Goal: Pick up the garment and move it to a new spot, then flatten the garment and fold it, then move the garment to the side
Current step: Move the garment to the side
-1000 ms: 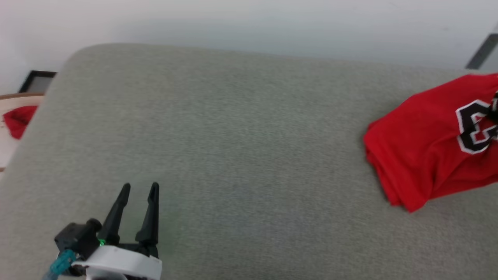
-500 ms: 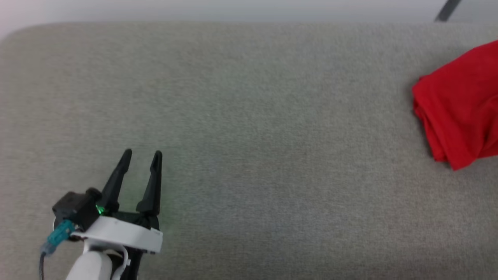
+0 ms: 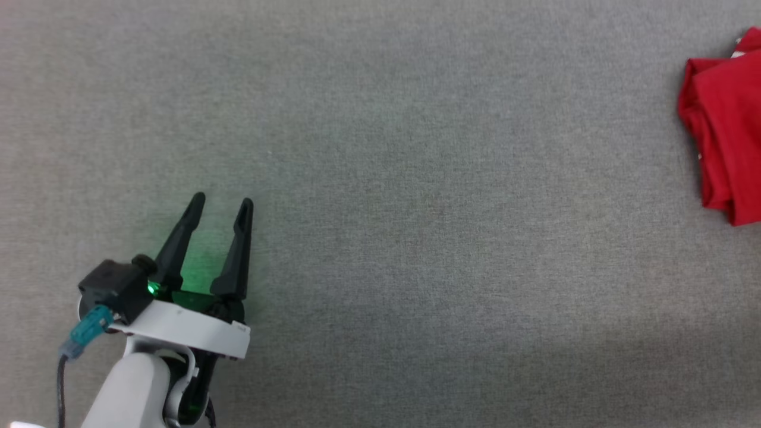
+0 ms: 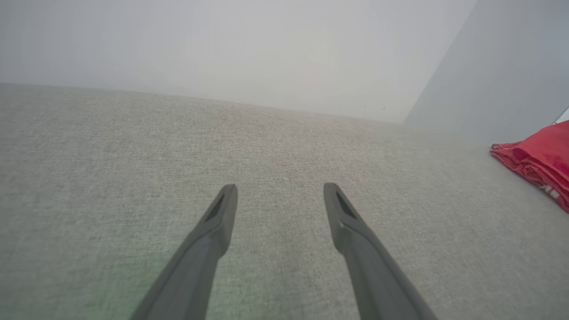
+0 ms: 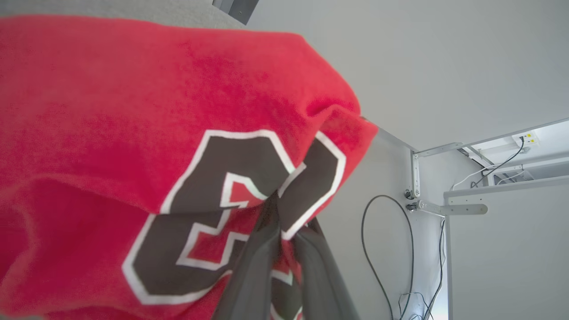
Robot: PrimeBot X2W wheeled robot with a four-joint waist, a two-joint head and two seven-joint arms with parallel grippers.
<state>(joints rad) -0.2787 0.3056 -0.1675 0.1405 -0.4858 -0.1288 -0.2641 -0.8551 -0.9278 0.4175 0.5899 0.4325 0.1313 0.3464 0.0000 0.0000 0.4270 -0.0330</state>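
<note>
Surface: grey woven fabric (image 3: 416, 148) ran right across the head view.
Left gripper: you had the left gripper (image 3: 223, 200) low at the left of the head view, fingers spread wide, nothing between them.
Glow: a green glow (image 3: 199, 261) lay on the fabric at that gripper's base.
Left wrist view: its two dark fingers (image 4: 213, 231) stood over the fabric and pointed toward a pale wall (image 4: 266, 44).
Garment: the garment (image 3: 725, 131) was red, folded in layers, at the far right edge of the head view. It was cut off by the frame and well apart from the left gripper. Its stacked edges lay on the fabric.
Right gripper: your right gripper (image 5: 291, 213) was pressed together on the garment, pinching a fold at the dark number graphic (image 5: 231, 178) with a white outline.
Lift: the pinched part was off the fabric.
Background: a metal bracket (image 5: 438, 149) and a looped dark cable (image 5: 366, 249) showed past the cloth.
</note>
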